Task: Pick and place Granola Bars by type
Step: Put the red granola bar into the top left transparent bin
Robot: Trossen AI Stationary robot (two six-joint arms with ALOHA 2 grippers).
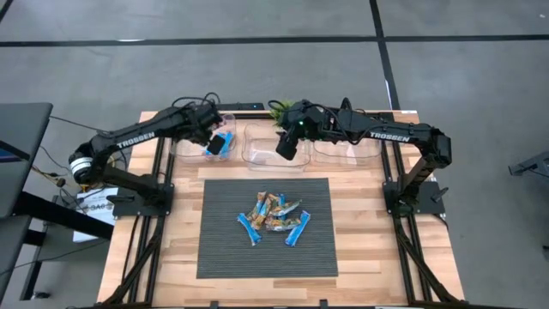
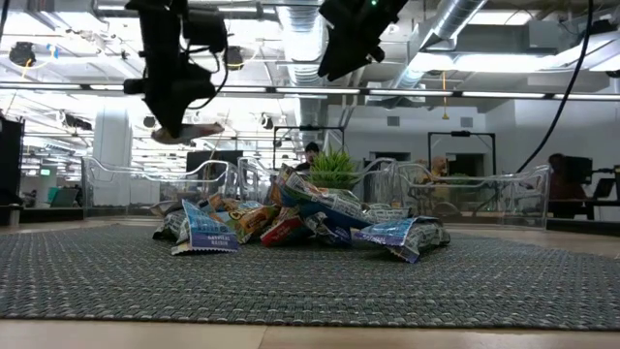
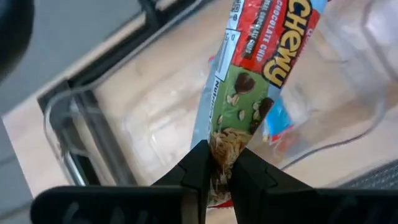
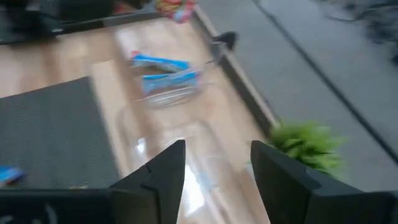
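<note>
A pile of wrapped granola bars (image 1: 273,216), blue and tan/red, lies on the dark mat (image 1: 219,249); the low view shows the same pile (image 2: 291,221). My left gripper (image 3: 224,155) hangs over the left clear bin (image 1: 190,151), shut on a red-and-green multicoloured bar (image 3: 261,62). Blue bars (image 1: 221,144) lie in that bin. My right gripper (image 4: 214,155) is open and empty above the middle clear bin (image 1: 262,156). My left gripper pinches the multicoloured bar by one end (image 3: 225,140) between its two fingers. The rest of the bar sticks out past the fingertips. The bar is lifted clear, above the left bin, seen in the low view (image 2: 189,129) well above the table.
Three clear bins stand in a row along the table's far edge; the right one (image 1: 347,148) is under the right arm. A small green plant (image 1: 279,112) stands behind the middle bin. The mat has free room around the pile.
</note>
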